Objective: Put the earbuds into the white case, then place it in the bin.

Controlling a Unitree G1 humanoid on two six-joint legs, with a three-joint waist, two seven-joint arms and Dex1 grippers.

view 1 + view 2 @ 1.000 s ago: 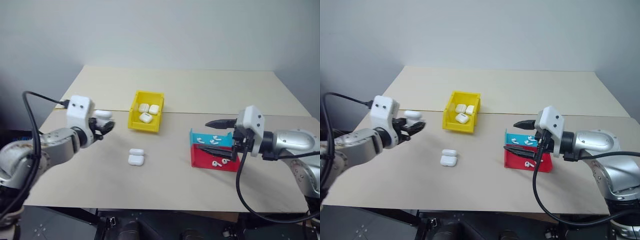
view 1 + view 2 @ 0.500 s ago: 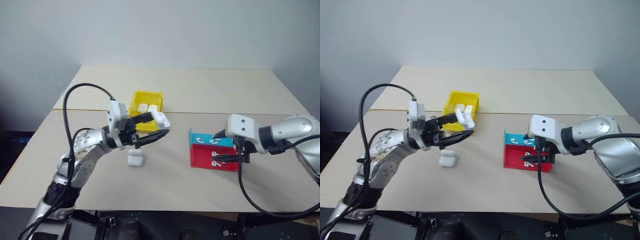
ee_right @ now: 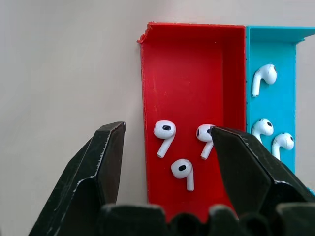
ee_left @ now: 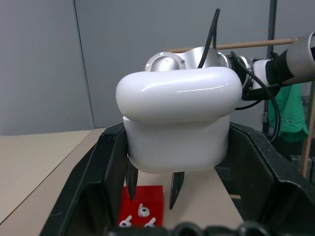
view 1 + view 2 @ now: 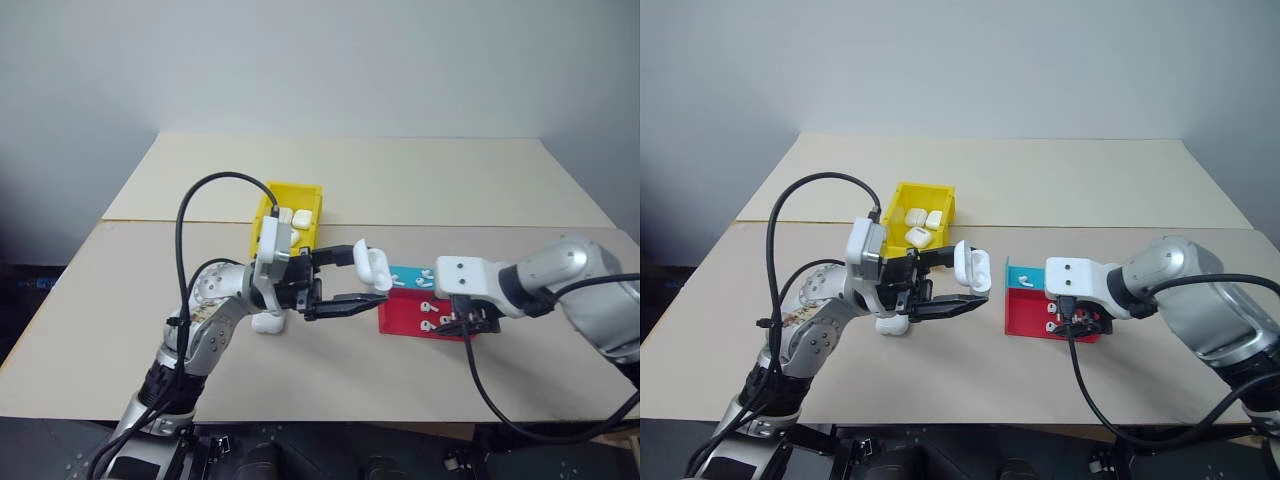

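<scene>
A pale beige table point(image 5: 420, 180), made of two tops butted along a seam, stands against a plain grey-white wall point(image 5: 320, 60). Dark floor point(image 5: 30, 290) shows past its left edge. The light is soft and even.

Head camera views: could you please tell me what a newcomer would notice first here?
First, the open white case held up above the table in the left claw, lid flipped up. Next, the right claw, open above the red tray with three earbuds in it, beside the teal tray. Behind stands the yellow bin with three cases.
</scene>
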